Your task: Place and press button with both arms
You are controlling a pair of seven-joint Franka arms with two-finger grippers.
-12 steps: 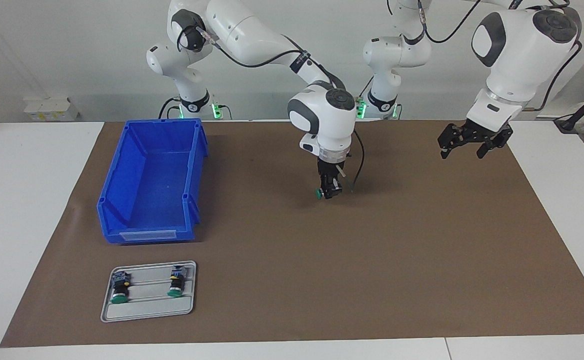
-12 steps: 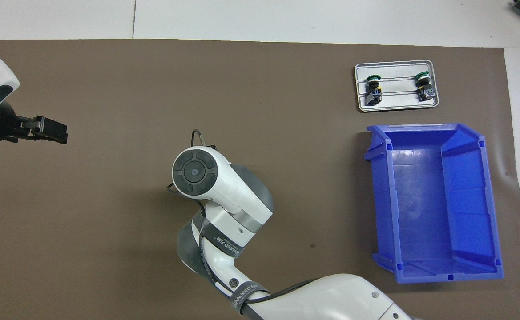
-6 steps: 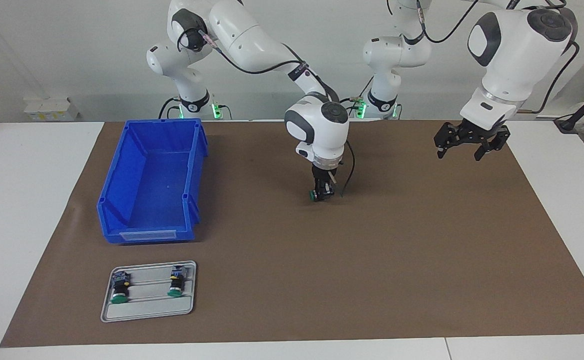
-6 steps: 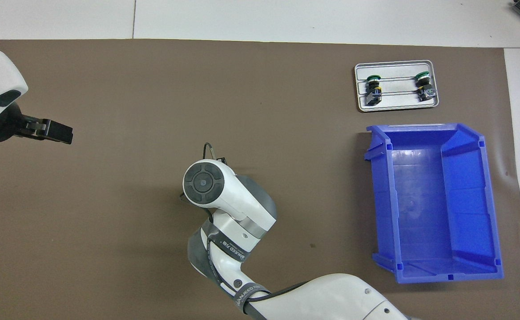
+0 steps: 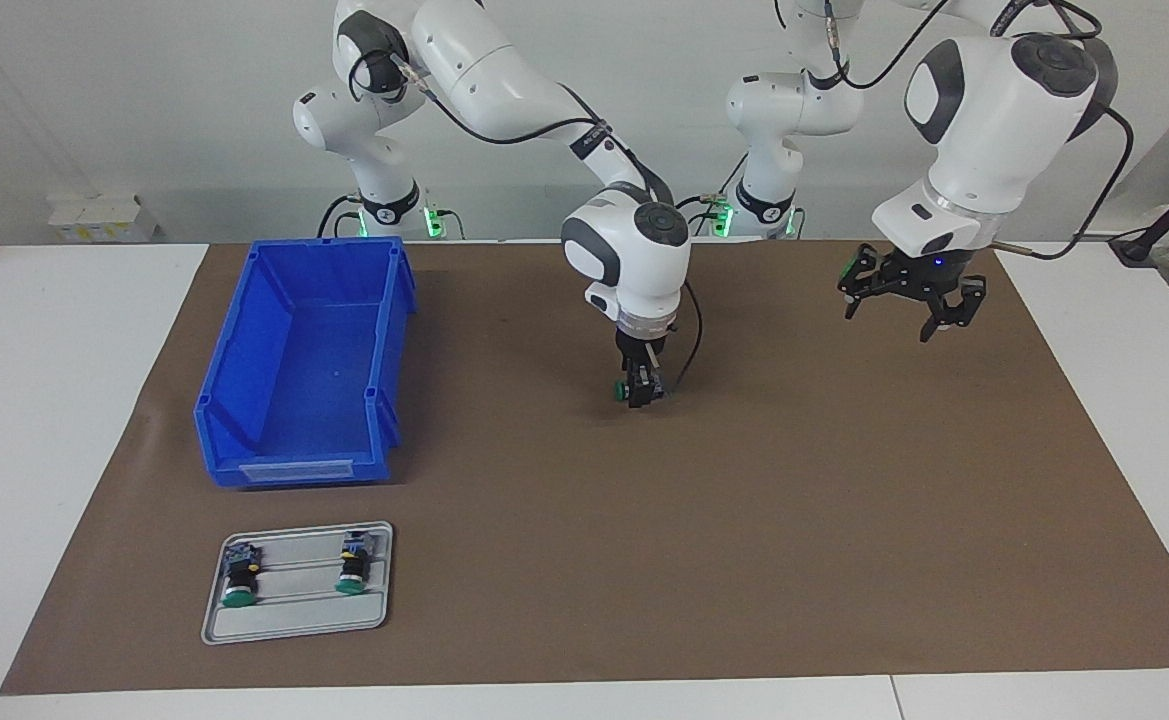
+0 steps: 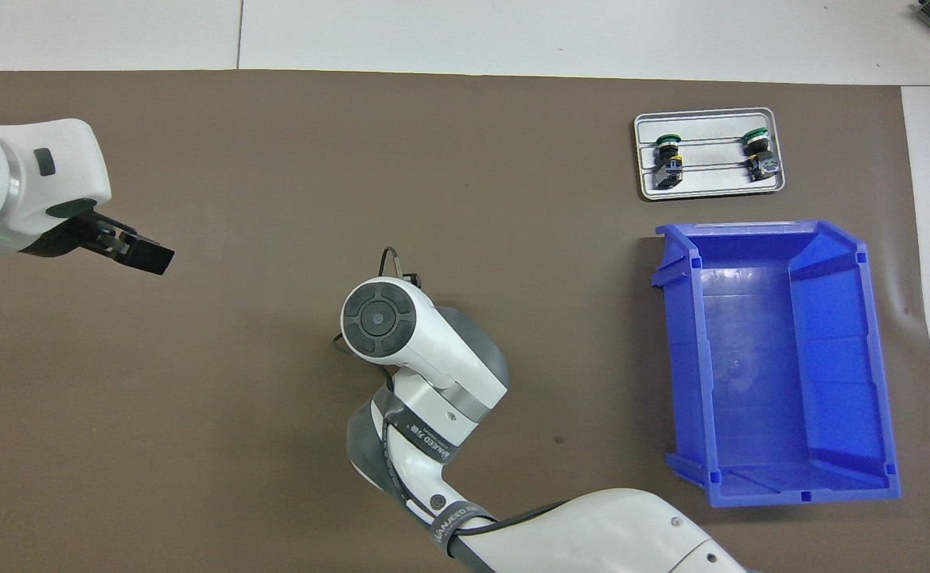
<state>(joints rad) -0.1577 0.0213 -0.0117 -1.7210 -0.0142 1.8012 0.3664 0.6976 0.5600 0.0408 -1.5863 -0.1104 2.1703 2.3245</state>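
The button (image 5: 623,388) shows its green cap at the tip of my right gripper (image 5: 639,392), which reaches straight down to the brown mat (image 5: 744,520) near its middle. The cap points toward the right arm's end of the table. In the overhead view the right arm's wrist (image 6: 381,318) covers both the gripper and the button. My left gripper (image 5: 902,312) hangs open and empty above the mat toward the left arm's end, and it also shows in the overhead view (image 6: 153,259).
A blue bin (image 5: 244,440) (image 6: 679,350) stands on the mat toward the right arm's end. Farther from the robots than the bin lies a grey tray (image 5: 294,628) (image 6: 711,191) with two more green-capped buttons (image 5: 238,588) (image 5: 352,573).
The right arm has come down and shifted a little toward its own end, bringing the button to the mat. The left arm has swung in toward the middle of the table.
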